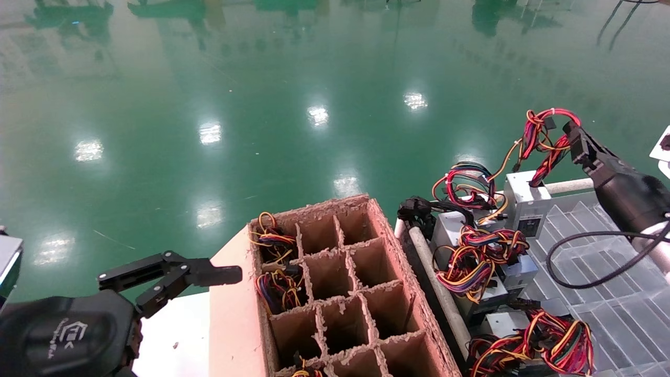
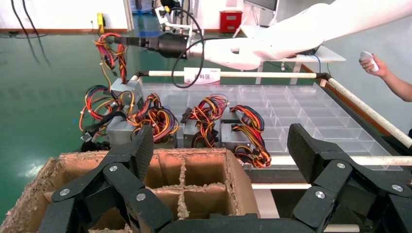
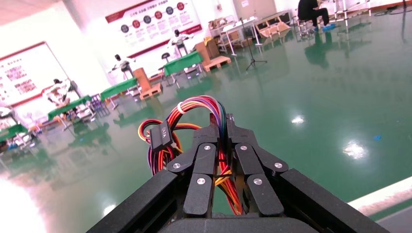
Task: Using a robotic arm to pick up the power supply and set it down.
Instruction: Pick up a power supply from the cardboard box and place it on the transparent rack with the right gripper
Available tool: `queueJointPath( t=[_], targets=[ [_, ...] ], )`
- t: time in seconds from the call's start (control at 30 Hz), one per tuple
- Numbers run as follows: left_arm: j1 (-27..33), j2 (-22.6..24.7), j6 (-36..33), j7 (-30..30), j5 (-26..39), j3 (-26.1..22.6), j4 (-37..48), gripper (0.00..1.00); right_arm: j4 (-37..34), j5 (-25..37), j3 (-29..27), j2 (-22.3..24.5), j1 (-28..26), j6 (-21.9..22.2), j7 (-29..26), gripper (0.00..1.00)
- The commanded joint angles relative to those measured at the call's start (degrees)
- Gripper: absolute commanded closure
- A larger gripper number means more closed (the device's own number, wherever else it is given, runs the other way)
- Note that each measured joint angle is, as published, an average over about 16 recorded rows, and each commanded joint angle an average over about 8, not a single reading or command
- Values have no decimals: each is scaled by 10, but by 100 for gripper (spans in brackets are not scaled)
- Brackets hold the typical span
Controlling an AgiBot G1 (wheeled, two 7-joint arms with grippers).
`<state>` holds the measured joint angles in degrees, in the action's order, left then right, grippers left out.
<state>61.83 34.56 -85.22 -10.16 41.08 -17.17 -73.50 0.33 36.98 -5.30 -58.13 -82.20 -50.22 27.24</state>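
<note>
Your right arm (image 1: 636, 201) reaches over the tray's (image 1: 602, 293) far right corner, right gripper (image 1: 568, 137) clenched on the power supply's (image 1: 526, 201) red wires (image 1: 544, 137). Your left gripper (image 1: 209, 275) waits spread by the carton (image 1: 398, 272).

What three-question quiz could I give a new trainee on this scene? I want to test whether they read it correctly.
1. True or false: the right gripper is shut on the wire bundle of a power supply.
2. Which gripper hangs open beside the cardboard crate? A) left B) right
3. Fill in: the other power supplies sit in a clear ____ tray.

Key: 1 true; 2 A, the left gripper; 3 plastic.
</note>
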Motion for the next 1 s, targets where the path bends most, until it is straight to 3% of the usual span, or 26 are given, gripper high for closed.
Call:
queueJointPath(
  t=[0.03, 0.57, 1.0],
  targets=[
    [0, 0, 0, 0, 0, 0, 0, 0, 1, -9, -6, -8, 0, 5, 7, 100],
    [0, 0, 0, 0, 0, -1, 0, 0, -5, -48, -34, -50, 10, 26, 53, 100],
    [0, 0, 0, 0, -1, -1, 0, 0, 0, -98, -68, -55, 47, 4, 84, 100]
  ],
)
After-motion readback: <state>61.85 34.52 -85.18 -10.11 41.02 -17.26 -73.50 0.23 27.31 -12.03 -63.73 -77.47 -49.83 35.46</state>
